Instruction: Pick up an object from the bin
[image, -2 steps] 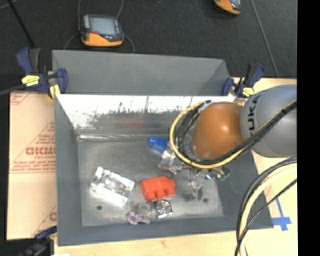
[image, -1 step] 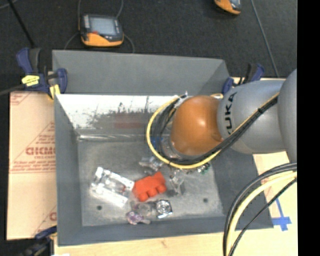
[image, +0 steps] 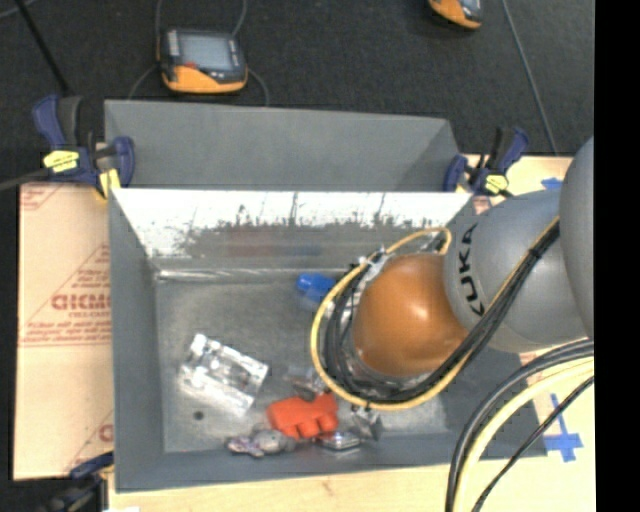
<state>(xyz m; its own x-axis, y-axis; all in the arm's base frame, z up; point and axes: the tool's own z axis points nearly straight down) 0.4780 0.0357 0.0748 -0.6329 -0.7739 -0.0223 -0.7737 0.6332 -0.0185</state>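
My gripper (image: 362, 420) shows just below the orange wrist cover, low over the bin's front edge, right of centre. An orange-red chunky plastic piece (image: 303, 415) lies right beside it on its left. A small silvery thing (image: 345, 440) lies directly under or against the gripper; whether they touch I cannot tell. Further left along the front wall rests a small grey-purple thing (image: 255, 443).
A clear plastic packet (image: 222, 372) lies on the left part of the floor. A blue thing (image: 315, 287) sits near the back wall, partly hidden by the arm's cables. The arm and its cover fill the bin's right half.
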